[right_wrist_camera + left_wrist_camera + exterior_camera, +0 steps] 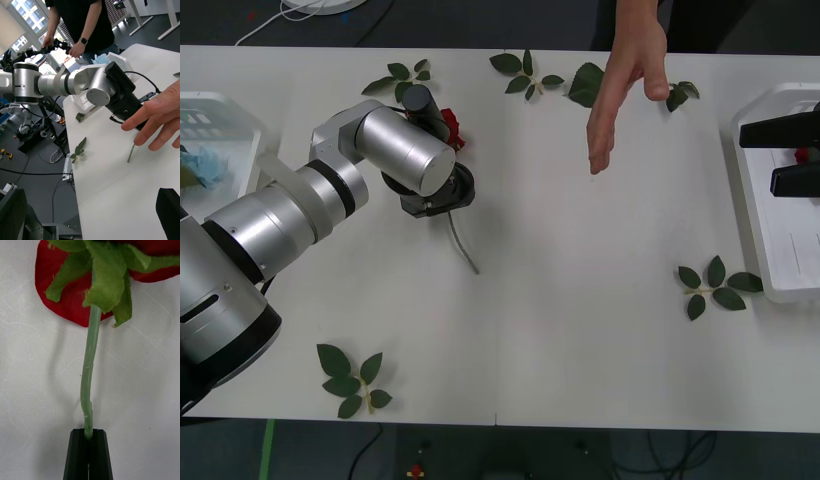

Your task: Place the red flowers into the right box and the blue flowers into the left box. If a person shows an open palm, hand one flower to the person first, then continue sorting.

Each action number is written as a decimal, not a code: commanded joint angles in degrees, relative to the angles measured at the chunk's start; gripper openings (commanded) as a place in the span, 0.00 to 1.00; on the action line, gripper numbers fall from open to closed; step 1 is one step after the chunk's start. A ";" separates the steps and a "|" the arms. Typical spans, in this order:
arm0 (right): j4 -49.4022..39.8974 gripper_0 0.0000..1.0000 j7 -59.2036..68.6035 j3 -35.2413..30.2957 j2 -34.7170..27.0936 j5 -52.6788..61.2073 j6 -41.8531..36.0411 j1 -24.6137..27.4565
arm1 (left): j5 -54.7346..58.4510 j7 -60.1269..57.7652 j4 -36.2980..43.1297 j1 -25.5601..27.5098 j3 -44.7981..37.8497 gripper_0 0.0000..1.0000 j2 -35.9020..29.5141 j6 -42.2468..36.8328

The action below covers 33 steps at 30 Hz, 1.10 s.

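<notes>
1. Your left gripper (88, 435) had its fingers clenched on a red rose's stem (88, 382), low over the desk (580, 330) just left of its centre.
2. A person's open hand (620, 85) reached over the desk's far edge.
3. Your right gripper (780, 160) hung over the right box (780, 285); its fingers were wide open.
</notes>
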<state>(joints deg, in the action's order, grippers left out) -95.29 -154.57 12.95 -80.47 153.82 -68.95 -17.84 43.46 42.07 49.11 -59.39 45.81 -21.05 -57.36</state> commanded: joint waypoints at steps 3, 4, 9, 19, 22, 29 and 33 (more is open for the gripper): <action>-0.87 1.00 -0.43 -0.65 -1.71 0.78 0.31 -0.44 | -2.51 3.64 0.19 -2.83 0.86 0.00 0.84 -0.21; -0.87 1.00 -0.43 -0.65 -1.71 0.78 0.31 -0.44 | -2.95 3.64 0.28 -2.92 0.69 0.00 0.75 -0.12; -0.87 1.00 -0.43 -0.65 -1.71 0.78 0.31 -0.44 | -4.18 3.90 2.83 -2.92 -1.95 0.00 -0.65 -0.56; -0.87 1.00 -0.43 -0.65 -1.71 0.78 0.31 -0.44 | -14.37 4.60 15.48 -2.83 -14.52 0.00 -2.59 -11.73; -0.87 1.00 -0.43 -0.65 -1.71 0.78 0.31 -0.44 | -17.01 4.95 19.00 -2.83 -18.65 0.00 -2.59 -13.92; -0.87 1.00 -0.43 -0.65 -1.71 0.78 0.31 -0.44 | -21.32 7.85 25.68 -2.75 -27.70 0.00 -2.85 -11.64; -0.87 1.00 -0.43 -0.65 -1.71 0.78 0.31 -0.44 | -20.26 12.78 26.30 -2.48 -32.01 0.00 -2.76 -7.07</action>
<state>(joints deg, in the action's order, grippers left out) -95.32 -154.57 12.95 -80.47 153.82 -68.92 -17.84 22.97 48.65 73.14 -59.47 17.71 -21.90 -67.93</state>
